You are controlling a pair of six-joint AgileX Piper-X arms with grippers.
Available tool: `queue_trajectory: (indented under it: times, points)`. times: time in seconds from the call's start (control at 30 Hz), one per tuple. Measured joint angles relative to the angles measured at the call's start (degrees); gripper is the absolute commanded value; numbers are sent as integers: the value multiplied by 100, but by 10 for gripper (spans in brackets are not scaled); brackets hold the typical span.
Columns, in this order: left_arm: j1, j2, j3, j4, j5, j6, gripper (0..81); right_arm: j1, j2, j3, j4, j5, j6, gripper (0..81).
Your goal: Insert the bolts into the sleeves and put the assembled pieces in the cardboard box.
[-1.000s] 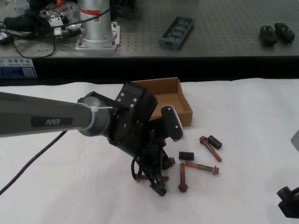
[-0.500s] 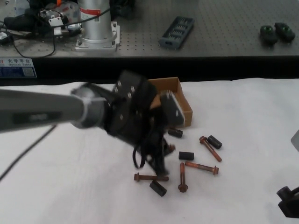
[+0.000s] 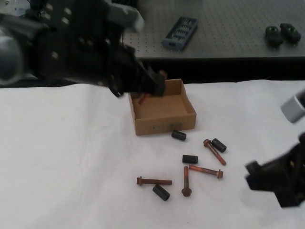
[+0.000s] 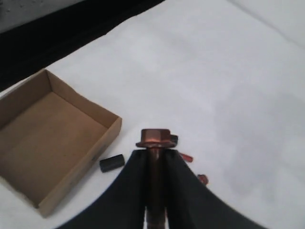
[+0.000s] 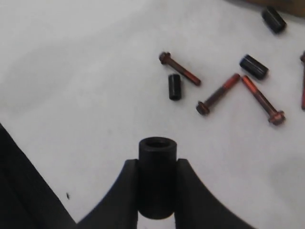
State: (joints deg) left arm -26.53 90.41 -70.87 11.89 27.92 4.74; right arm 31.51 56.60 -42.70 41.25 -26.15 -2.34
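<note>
**Both tools loaded, spare parts strewn by the box**

A white cloth covers the counter (image 3: pixel 71 157), and the open brown cardboard box (image 3: pixel 164 125) sits near its far edge. In front of the box lie four loose copper-coloured bolts (image 3: pixel 153 181) and four short black sleeves (image 3: pixel 189 159), one of them just beside the box's front wall. The left arm looms over the box's far left corner, left tool (image 4: pixel 155 157) clamped on a copper hex-head bolt (image 4: pixel 153 137), head poking past the fingertips. The right arm hangs at the near right, apart from the scatter, right tool (image 5: pixel 157 164) pinching a black cylindrical sleeve (image 5: pixel 157 143), open bore facing outward.
</note>
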Motion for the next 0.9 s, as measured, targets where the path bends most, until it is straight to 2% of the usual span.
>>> queue_trajectory:
  times: [0.1, 0.23, 0.4, 0.63, 0.9]
  points:
    - [160, -640, 229, -16, 394, -329, 6, 0, 182, 0, -447, -368, 234, 27]
    - [164, -1011, 928, -762, 1012, -1177, 6, 38, 496, 0, -1459, -995, 682, 27]
    - [172, -1447, 1887, -2849, 1230, -2611, 6, 403, 968, 0, -2709, -1587, 1267, 27]
    - [172, -1521, 2629, -5116, 1283, -4254, 6, 780, 1282, 0, -3686, -1759, 1954, 27]
    - [172, -1521, 3072, -6233, 1283, -4978, 6, 789, 1319, 0, -4418, -1775, 2607, 27]
